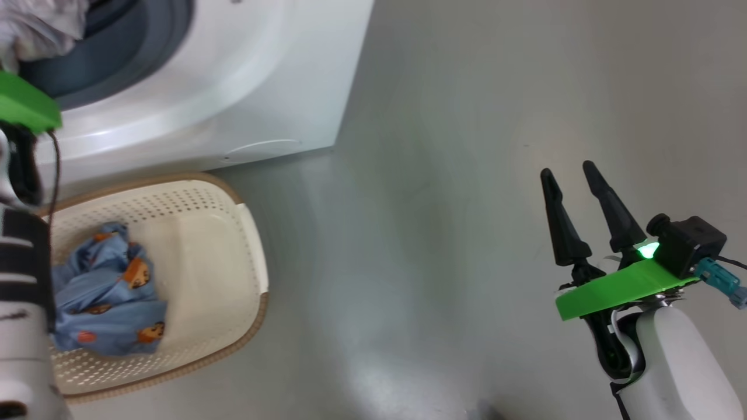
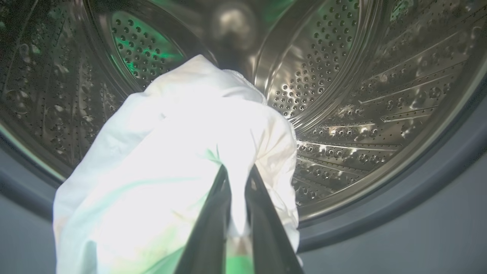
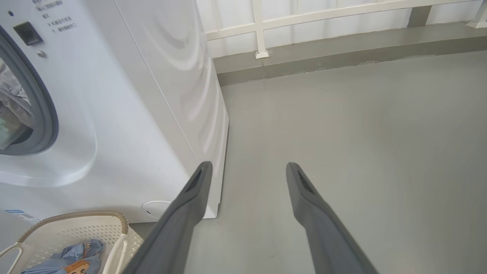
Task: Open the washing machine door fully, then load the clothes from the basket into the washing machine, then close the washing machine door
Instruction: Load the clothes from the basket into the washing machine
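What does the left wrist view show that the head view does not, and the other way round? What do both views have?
The left wrist view adds the perforated steel drum and the left tool, shut on the white garment. The head view adds the basket holding the blue garment, and the open right tool above the floor. Both share the white garment at the washing machine opening and its grey gasket.
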Robot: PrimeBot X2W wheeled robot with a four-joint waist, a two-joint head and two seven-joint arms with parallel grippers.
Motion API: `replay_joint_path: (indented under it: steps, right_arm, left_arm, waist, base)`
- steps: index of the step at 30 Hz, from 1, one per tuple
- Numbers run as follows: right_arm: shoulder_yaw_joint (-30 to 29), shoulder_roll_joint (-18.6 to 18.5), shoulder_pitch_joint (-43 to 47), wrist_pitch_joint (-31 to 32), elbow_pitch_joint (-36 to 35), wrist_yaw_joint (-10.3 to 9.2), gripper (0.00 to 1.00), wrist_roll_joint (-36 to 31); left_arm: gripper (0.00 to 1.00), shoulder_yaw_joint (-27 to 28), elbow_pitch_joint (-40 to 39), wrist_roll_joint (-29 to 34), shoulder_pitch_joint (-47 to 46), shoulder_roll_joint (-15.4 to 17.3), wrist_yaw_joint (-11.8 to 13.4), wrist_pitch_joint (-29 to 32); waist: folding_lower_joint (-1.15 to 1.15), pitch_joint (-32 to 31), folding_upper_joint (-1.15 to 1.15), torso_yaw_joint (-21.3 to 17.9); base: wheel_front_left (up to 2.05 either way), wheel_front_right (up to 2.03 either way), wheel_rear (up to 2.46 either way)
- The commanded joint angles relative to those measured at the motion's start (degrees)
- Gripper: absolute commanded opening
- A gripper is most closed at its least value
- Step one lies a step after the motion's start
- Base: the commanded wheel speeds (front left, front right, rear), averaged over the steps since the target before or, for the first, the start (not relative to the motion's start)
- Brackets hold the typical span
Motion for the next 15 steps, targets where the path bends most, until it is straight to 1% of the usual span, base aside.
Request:
replay_joint_path:
  steps: [1,7,8,9,10,15]
  right_arm:
    - [1.56,0.02,0.04,-0.69,-0.99,0.09,1.00,0.72]
    - [2.24,0.31,-0.33,-0.69,-0.79,0.09,1.00,0.95]
    - [2.23,0.32,-0.31,-0.69,-0.75,0.09,1.00,0.97]
    - [2.22,0.33,-0.26,-0.69,-0.71,0.09,1.00,0.97]
    - [2.23,0.34,-0.20,-0.69,-0.68,0.09,1.00,0.97]
    - [1.97,0.31,0.04,-0.69,-0.62,0.09,1.00,0.95]
  left_arm:
    - [0.00,0.94,-0.67,1.07,-1.88,3.28,-0.14,-0.37]
    - [0.00,0.82,-0.43,2.93,-4.71,4.37,-0.11,-0.37]
    - [0.11,0.91,-0.43,3.01,-4.80,4.34,-0.11,-0.37]
    - [0.35,0.98,-0.20,3.20,-4.80,4.36,-0.11,-0.37]
    - [1.00,1.09,0.03,3.38,-4.80,4.40,-0.11,-0.37]
    - [1.00,2.26,0.53,3.71,-3.99,4.54,-0.07,-0.37]
  waist:
    - [0.00,0.95,0.00,-1.36]
    - [0.00,1.11,0.00,-2.67]
    - [0.00,1.05,0.00,-2.74]
    - [0.00,0.96,0.00,-2.79]
    - [0.00,0.89,0.00,-2.85]
    - [0.00,0.56,0.00,-2.75]
  base:
    - [0.00,0.00,0.00]
    - [0.00,0.00,0.00]
    - [0.00,0.00,0.00]
    - [0.00,0.00,0.00]
    - [0.00,0.00,0.00]
    - [0.00,0.00,0.00]
